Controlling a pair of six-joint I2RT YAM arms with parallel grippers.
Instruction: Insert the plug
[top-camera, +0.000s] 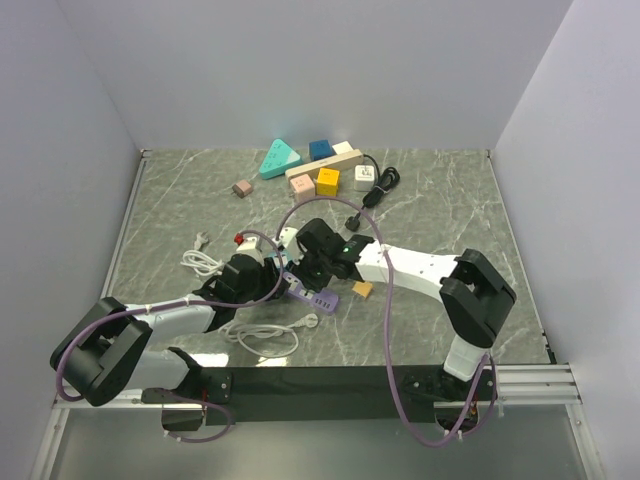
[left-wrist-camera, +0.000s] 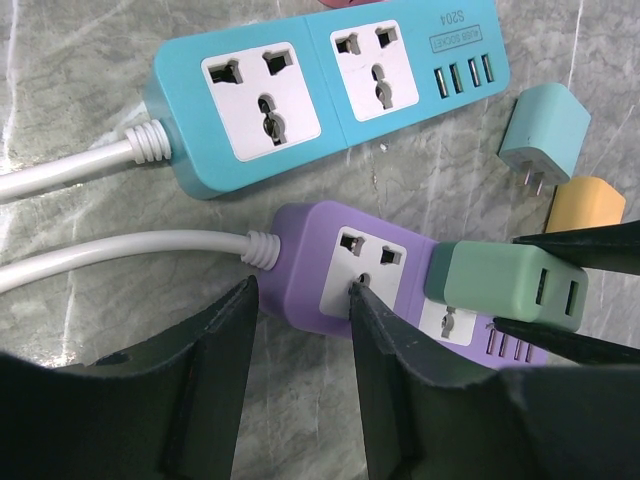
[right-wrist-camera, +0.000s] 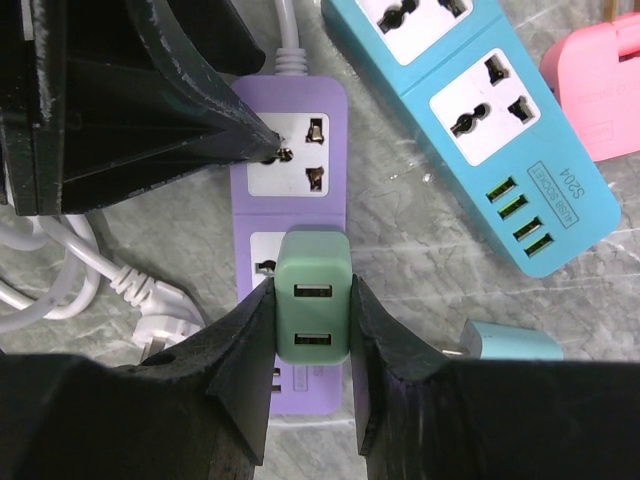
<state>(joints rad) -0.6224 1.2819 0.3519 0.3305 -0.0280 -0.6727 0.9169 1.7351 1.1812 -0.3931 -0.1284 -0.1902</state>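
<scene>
Grey marbled table (top-camera: 450, 200), white walls on 3 sides. Right gripper (right-wrist-camera: 312, 300) is clamped on the green plug (left-wrist-camera: 505, 285), which sits over the second socket of the purple power strip (left-wrist-camera: 310, 265); how deep its prongs sit cannot be told. Left gripper (left-wrist-camera: 302, 298) has its fingers apart, 1 tip resting on the strip's socket nearer the cord. Just beside lies a teal power strip (left-wrist-camera: 330, 90) with 2 sockets.
</scene>
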